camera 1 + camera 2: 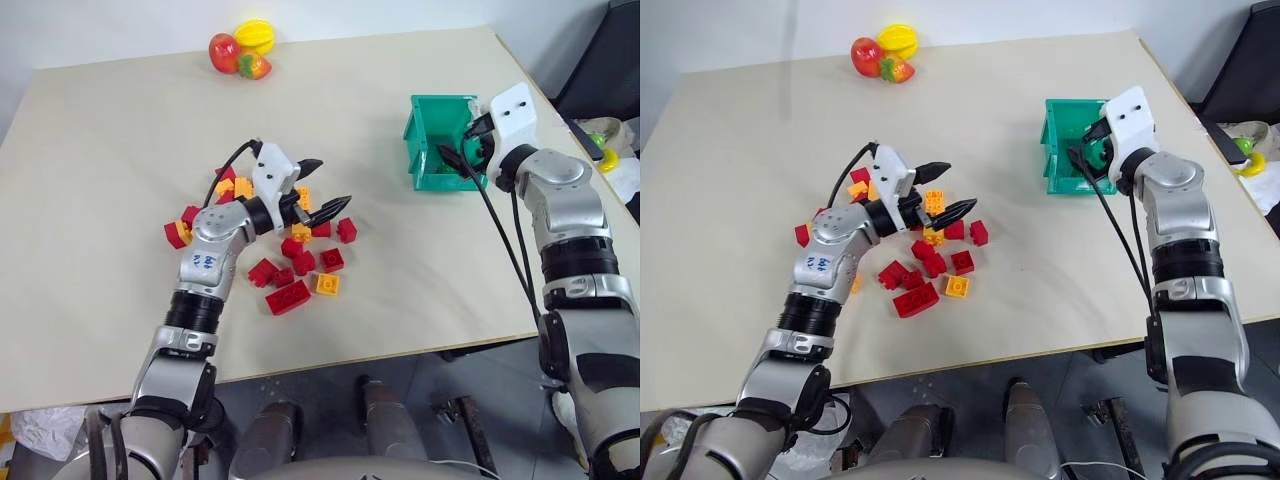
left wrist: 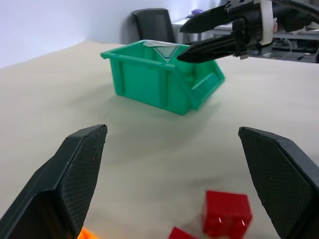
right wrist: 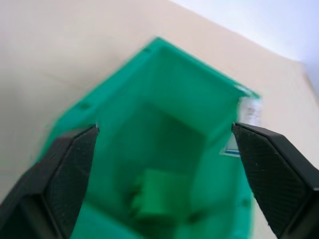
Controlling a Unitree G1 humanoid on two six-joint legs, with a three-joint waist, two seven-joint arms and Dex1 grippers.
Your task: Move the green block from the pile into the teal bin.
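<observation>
In the left eye view, the right end effector (image 1: 462, 142) is seen at the upper right of the frame, its fingers apart over the teal bin (image 1: 428, 112). The bin could be nudged or tipped if that arm is drawn back low, since the fingers hang just inside its rim. The left end effector (image 1: 322, 186) is spread wide above the pile (image 1: 290, 260) at mid-frame; loose bricks could be scattered by a careless sweep. Bare tabletop (image 1: 120, 130) lies open at the left, and toy fruit (image 1: 240, 50) sits well apart at the top edge.

In the right eye view, the bin is placed near the tabletop's right edge, so little room is left beyond it.

In the left wrist view, the bin is seen upright with open tabletop between it and a red brick (image 2: 227, 215).

In the right wrist view, the green block (image 3: 159, 196) is seen lying on the bin's floor, released, with the fingers (image 3: 60, 174) parted on either side of the opening.
</observation>
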